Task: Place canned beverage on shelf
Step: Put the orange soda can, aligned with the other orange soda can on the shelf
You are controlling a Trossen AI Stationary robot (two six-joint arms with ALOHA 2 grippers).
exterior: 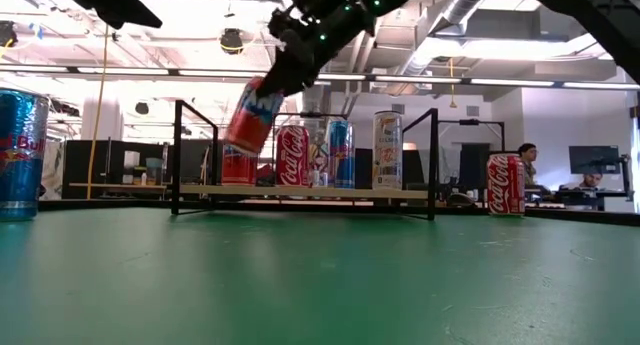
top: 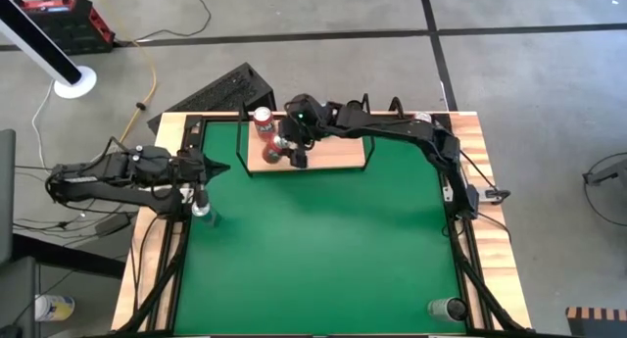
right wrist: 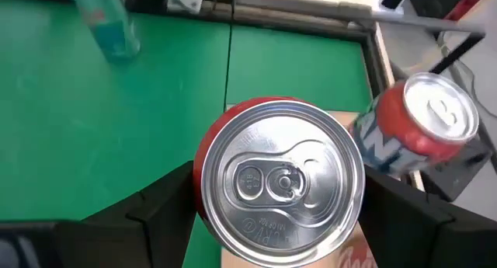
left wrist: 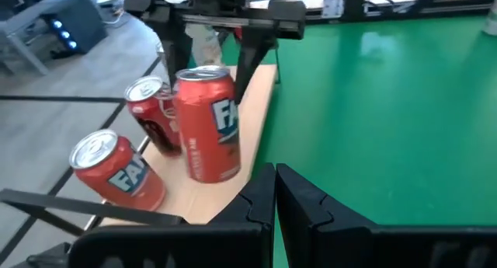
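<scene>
Right pincer [left wrist: 208, 46] grips a tilted red can [left wrist: 206, 122] over the shelf [left wrist: 225, 175], two red cans beside

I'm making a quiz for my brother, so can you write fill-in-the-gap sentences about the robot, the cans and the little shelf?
1. The right gripper holds a can at the shelf, and the can's side is mostly ___.
2. The left gripper, waiting near the table's left edge with its fingers shut, holds ___.
3. The top of the table is coloured ___.
4. The shelf's board is made of light ___.

Missing words: red; nothing; green; wood.
</scene>
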